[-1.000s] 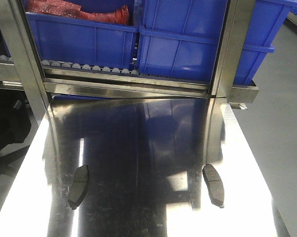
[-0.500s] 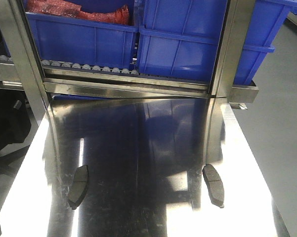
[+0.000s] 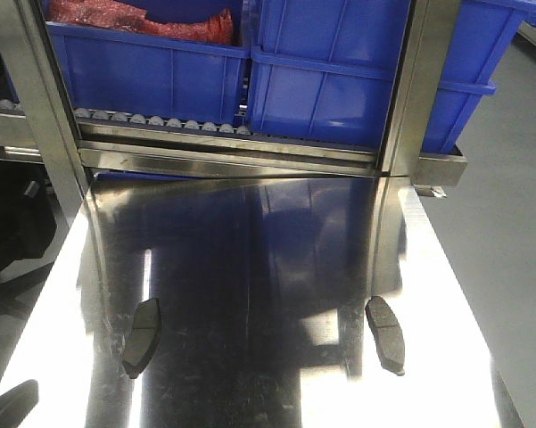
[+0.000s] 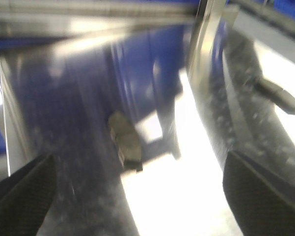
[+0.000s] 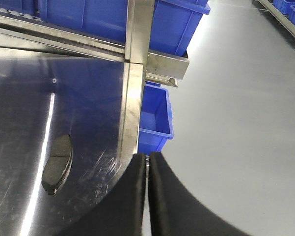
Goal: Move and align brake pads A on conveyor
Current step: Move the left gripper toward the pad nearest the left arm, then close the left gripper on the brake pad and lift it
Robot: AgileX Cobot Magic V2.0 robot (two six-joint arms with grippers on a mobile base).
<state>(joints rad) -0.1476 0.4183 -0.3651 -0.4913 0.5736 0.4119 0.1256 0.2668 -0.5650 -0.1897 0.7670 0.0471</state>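
Observation:
Two brake pads A lie on the shiny steel conveyor [image 3: 268, 267], one at the left [image 3: 142, 337] and one at the right [image 3: 385, 333]. The blurred left wrist view shows the left pad [image 4: 125, 140] ahead of my left gripper [image 4: 137, 196], which is open wide with nothing between its fingers. A dark tip of that gripper [image 3: 9, 406] pokes into the front view's bottom left corner. My right gripper [image 5: 147, 157] is shut on nothing, over the conveyor's right edge, with the right pad [image 5: 57, 163] off to its left.
A roller rack with large blue bins [image 3: 339, 71] stands across the back of the conveyor, with steel uprights [image 3: 419, 89]. A smaller blue bin [image 5: 154, 118] sits below the conveyor's right edge. Grey floor [image 5: 235, 123] lies to the right.
A dark tip of my left gripper has come further into the bottom left corner of the front view. Both pads lie where they were.

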